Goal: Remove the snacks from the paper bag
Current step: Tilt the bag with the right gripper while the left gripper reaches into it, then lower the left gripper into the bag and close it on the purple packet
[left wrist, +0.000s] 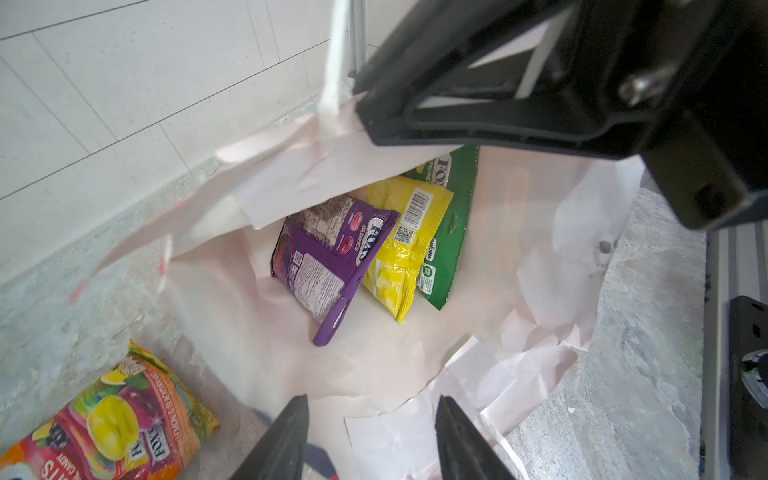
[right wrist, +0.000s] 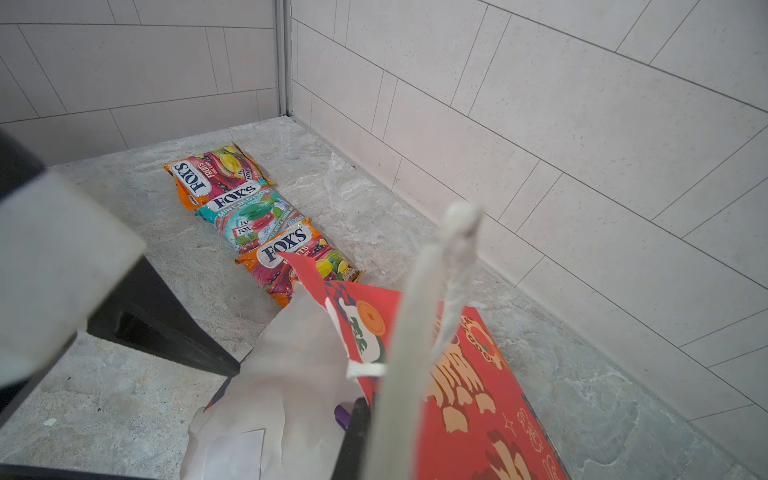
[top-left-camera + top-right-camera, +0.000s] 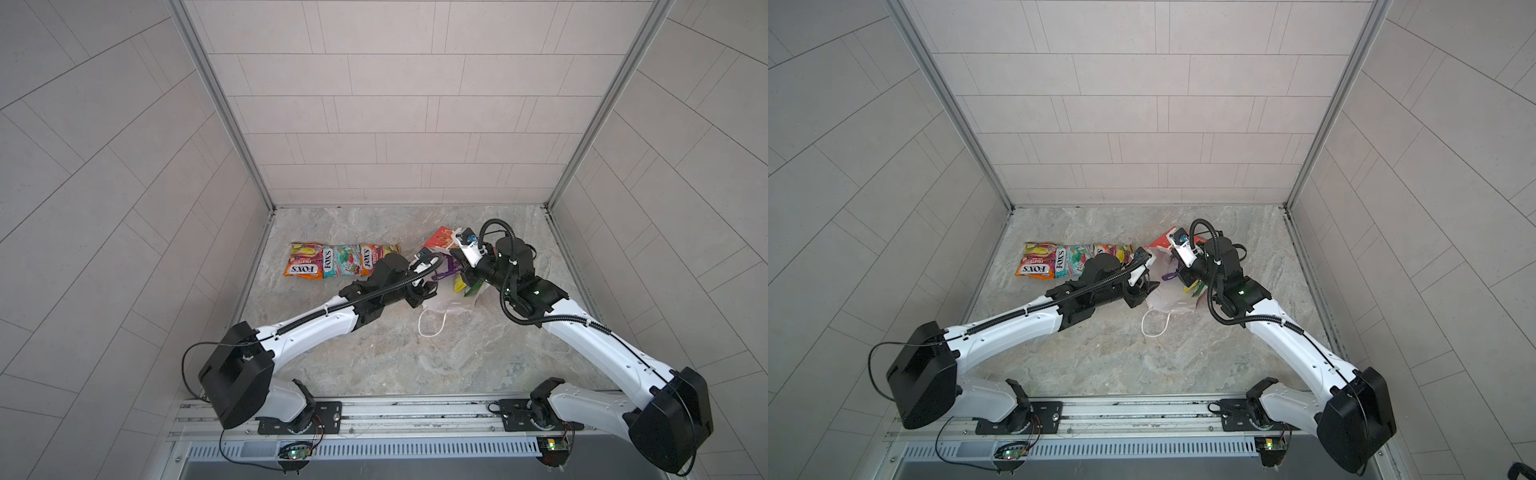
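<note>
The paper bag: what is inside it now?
Inside the paper bag three overlapping packets show: a purple packet, a yellow packet and a green packet. Whether anything lies beneath them cannot be seen.

Paper bag [image 3: 441, 308]: lying on the table [image 3: 415, 365], mouth towards left gripper [image 1: 370, 409]; right gripper [image 1: 368, 116] at its upper rim.
Inside bag: Fox's Berries packet [image 1: 328, 257] overlapping two more packets [image 1: 405, 245], ahead of left gripper.
Outside bag: row of three Fox's packets [image 3: 343, 262], left of left gripper.

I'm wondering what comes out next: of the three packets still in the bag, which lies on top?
The purple packet: it overlaps the yellow packet, which partly covers the green packet beside it.
</note>
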You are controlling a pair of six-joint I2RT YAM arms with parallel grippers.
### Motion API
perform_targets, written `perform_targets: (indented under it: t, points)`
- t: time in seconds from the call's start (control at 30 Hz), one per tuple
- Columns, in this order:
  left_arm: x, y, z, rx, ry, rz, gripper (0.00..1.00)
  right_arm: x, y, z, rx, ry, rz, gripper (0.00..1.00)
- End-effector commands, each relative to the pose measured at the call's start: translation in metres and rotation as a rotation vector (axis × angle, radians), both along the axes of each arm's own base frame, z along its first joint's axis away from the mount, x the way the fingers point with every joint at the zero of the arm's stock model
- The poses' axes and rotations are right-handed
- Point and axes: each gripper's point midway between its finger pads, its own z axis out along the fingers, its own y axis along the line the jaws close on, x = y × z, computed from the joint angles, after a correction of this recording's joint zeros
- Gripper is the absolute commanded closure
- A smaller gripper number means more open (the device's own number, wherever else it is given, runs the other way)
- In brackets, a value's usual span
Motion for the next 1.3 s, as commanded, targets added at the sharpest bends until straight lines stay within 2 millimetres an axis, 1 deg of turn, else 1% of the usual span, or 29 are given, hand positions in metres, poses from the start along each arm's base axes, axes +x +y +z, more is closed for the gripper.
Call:
perform_targets:
  t: [0.0,0.13,0.23,0.3,0.47,0.6,0.83,1.1,1.27]
  points:
    - [-0.008,-0.015,0.006,0.092,-0.114,-0.093,0.46,-0.001,-0.002,0.03,0.076,-0.045,-0.016,1.0]
    - [-0.017,-0.024,0.007,0.142,-0.201,-0.139,0.46,0.003,-0.001,0.034,0.094,-0.022,-0.014,1.0]
    - [-0.012,-0.026,0.013,0.125,-0.237,-0.103,0.46,0.002,0.001,0.035,0.101,-0.016,-0.005,1.0]
    - [-0.008,-0.03,0.013,0.116,-0.252,-0.099,0.46,0.002,-0.001,0.034,0.104,-0.013,-0.012,1.0]
    - [0.001,-0.041,-0.002,0.172,-0.255,-0.123,0.46,0.001,-0.006,0.039,0.133,-0.012,-0.017,1.0]
    - [0.01,-0.048,-0.005,0.197,-0.282,-0.128,0.46,0.0,-0.008,0.044,0.152,-0.015,-0.02,1.0]
    - [0.022,-0.059,-0.018,0.269,-0.307,-0.158,0.45,0.0,-0.013,0.049,0.194,-0.012,-0.024,1.0]
    - [0.031,-0.066,-0.036,0.328,-0.317,-0.179,0.45,-0.003,-0.01,0.052,0.224,-0.006,0.009,1.0]
    - [0.036,-0.071,-0.041,0.346,-0.321,-0.187,0.45,-0.004,-0.009,0.053,0.233,-0.003,0.02,1.0]
